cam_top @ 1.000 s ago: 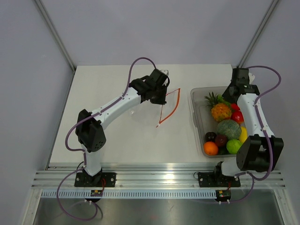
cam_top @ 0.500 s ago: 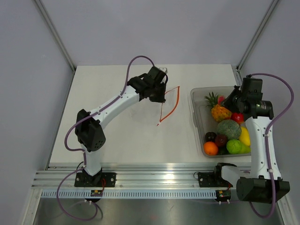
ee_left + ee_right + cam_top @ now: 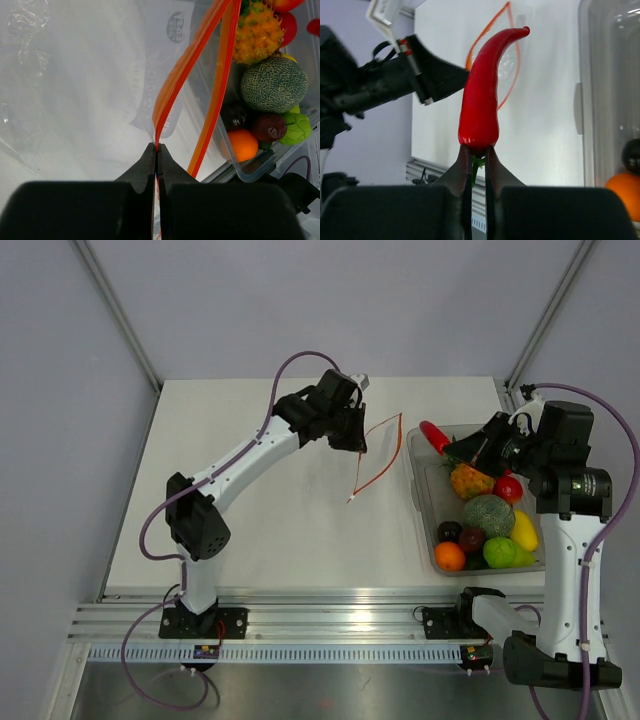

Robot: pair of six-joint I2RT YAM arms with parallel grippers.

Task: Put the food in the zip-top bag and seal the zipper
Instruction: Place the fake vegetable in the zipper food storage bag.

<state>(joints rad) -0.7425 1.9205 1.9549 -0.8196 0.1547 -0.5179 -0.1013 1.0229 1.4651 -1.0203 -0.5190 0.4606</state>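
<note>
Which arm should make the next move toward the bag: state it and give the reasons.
Right. The right gripper holds a red chili pepper by its stem end, aimed at the open mouth of the zip-top bag. The left gripper is shut on the zipper, holding that mouth open.

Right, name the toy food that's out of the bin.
The glossy red chilli pepper: the right fingers pinch its stem end; all others lie in the clear rigid plastic bin.
</note>
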